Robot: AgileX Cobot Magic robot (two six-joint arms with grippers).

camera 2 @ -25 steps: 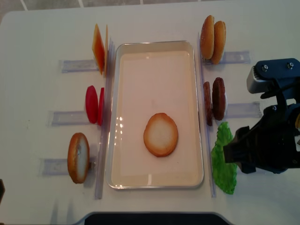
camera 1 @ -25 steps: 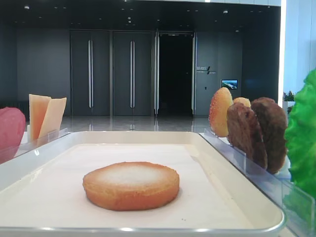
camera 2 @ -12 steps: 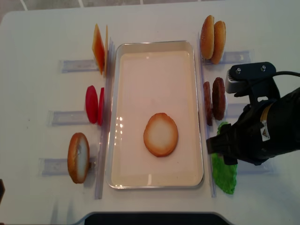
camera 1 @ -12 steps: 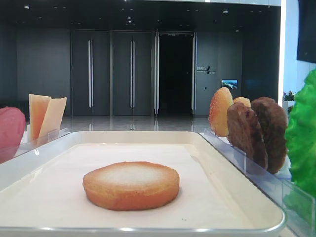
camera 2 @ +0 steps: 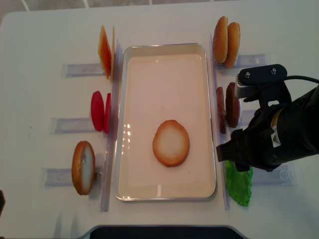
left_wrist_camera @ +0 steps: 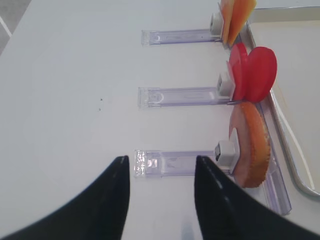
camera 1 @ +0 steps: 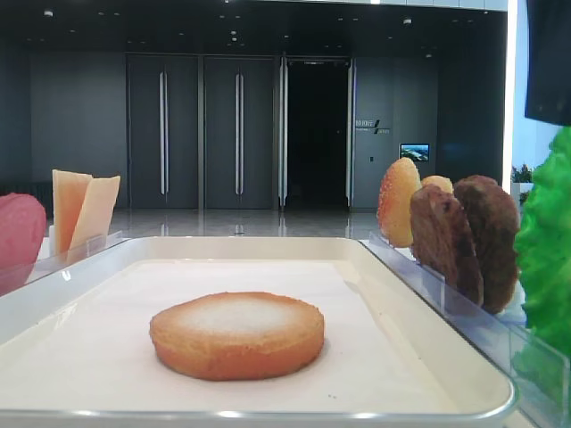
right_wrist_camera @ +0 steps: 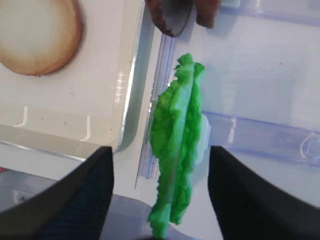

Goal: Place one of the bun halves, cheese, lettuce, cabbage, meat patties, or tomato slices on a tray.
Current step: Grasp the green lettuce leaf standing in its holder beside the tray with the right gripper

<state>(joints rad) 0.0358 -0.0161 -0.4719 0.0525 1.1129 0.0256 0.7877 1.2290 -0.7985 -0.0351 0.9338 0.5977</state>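
Lettuce [camera 2: 239, 184] beside the tray [camera 2: 130, 52] was half hidden under the right pincer [right_wrist_camera: 159, 200], fingers [right_wrist_camera: 80, 200] spread apart, left pincer [left_wrist_camera: 160, 200] likewise parted, arms cropped.

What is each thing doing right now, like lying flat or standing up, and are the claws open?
Tray: flat on the table, holds one bun disc.
Bun disc: lying flat, pale face up.
Lettuce: standing on edge, not gripped.
Patties: standing on edge.
Speckled buns: standing on edge.
Cheese: standing on edge.
Tomato slices: standing on edge.
Left bun: standing on edge.
Right gripper: open around the lettuce.
Left gripper: open, empty.
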